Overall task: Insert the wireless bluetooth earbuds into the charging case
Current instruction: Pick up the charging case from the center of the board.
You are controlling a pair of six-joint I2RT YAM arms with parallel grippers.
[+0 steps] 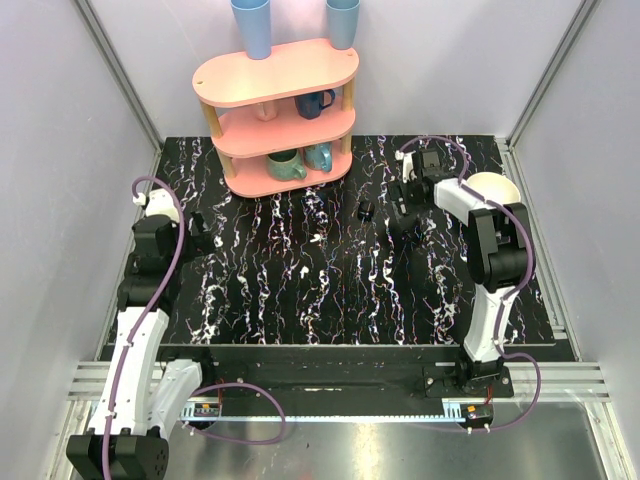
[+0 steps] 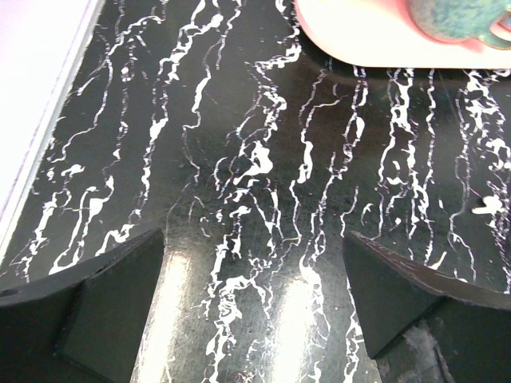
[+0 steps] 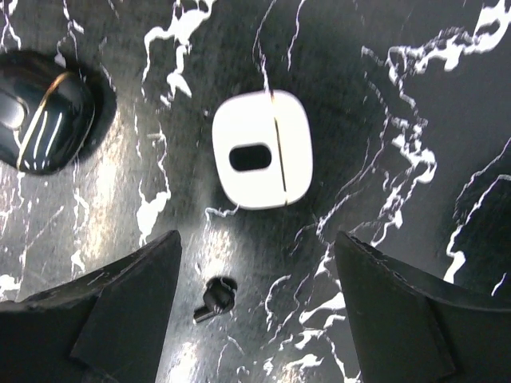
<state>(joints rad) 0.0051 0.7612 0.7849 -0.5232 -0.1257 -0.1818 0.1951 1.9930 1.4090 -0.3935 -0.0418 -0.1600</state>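
In the right wrist view a glossy, case-sized rounded piece reflecting white light, with a dark oval slot lies on the black marbled table, ahead of my fingers. The only earbud that shows is the small black stemmed piece near my fingers; the glossy piece also shows in the top view (image 1: 318,238). The glossy black charging case (image 3: 41,112) sits to its left, also visible from above (image 1: 366,208); I cannot tell whether its lid is open. My right gripper (image 3: 257,263) is open and empty, low over the table, with the small black stemmed earbud lying between its fingers. My left gripper (image 2: 255,271) is open and empty over bare table at the left (image 1: 205,235).
A pink three-tier shelf (image 1: 275,75) with mugs stands at the back, two blue cups on top; its base (image 2: 375,36) and a teal mug (image 2: 463,20) show in the left wrist view. A white round object (image 1: 492,184) sits behind the right arm. Walls enclose the table.
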